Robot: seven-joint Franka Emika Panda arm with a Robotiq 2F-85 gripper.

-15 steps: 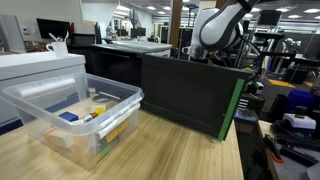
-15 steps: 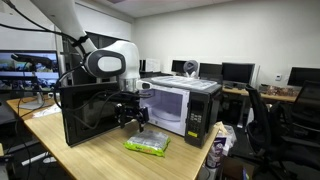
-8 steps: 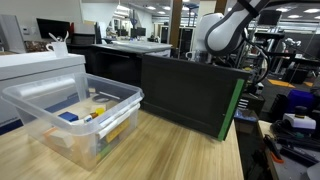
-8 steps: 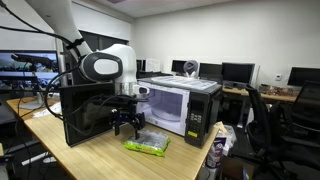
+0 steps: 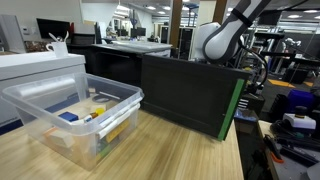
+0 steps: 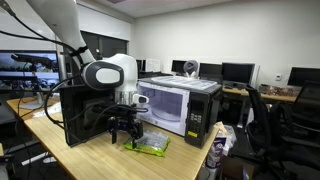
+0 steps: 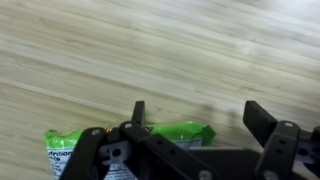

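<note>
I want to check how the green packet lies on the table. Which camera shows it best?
An exterior view: the green packet lies whole on the wooden table, close by the open gripper. The wrist view shows it closer, but the gripper covers much of it. In an exterior view the black panel hides it.

a flat green packet (image 6: 152, 146) with pale print lies on the wooden tabletop (image 6: 92, 156), lower middle in an exterior view.
</note>
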